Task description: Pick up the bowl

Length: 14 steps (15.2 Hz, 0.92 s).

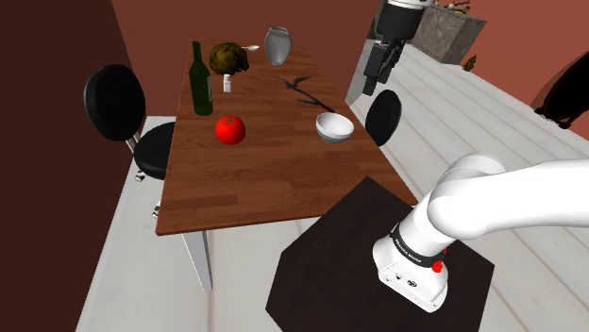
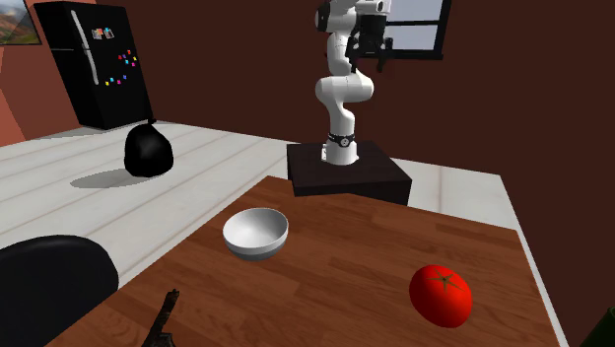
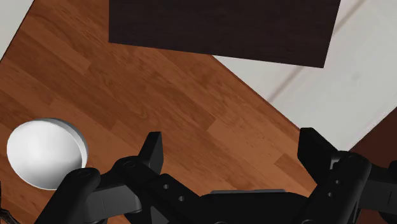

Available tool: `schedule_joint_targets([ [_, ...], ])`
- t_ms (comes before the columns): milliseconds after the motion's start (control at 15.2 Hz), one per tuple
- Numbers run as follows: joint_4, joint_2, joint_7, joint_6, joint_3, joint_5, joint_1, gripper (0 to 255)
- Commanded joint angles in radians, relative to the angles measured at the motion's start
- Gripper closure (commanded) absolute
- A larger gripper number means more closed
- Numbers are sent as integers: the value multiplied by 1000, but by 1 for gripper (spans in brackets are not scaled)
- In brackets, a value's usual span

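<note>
Now, your end effector (image 3: 234,147) hangs high above the table (image 1: 264,179) with its fingers (image 3: 153,149) spread and empty. The white bowl (image 1: 334,126) sits near the table's edge, at 3 o'clock from the tomato (image 1: 230,129) in the shoulder view. Centre over one rim wall first, then descend straight, one finger inside, one outside.

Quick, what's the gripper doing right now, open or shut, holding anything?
Black two-finger gripper: open, holding nothing; the white round bowl sits untouched on the brown wooden table, far below the fingers.
</note>
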Motion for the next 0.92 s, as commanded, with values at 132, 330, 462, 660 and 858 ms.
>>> schedule_joint_targets([
  [132,-44,15,-22,68,-21,-21,-9,0],
  [330,-101,50,-54,172,-53,-53,-24,0],
  [462,-133,81,-74,244,-75,-73,-35,0],
  [660,-169,141,-103,353,-109,-102,-51,0],
  [858,-192,214,-131,465,-144,-128,-66,0],
])
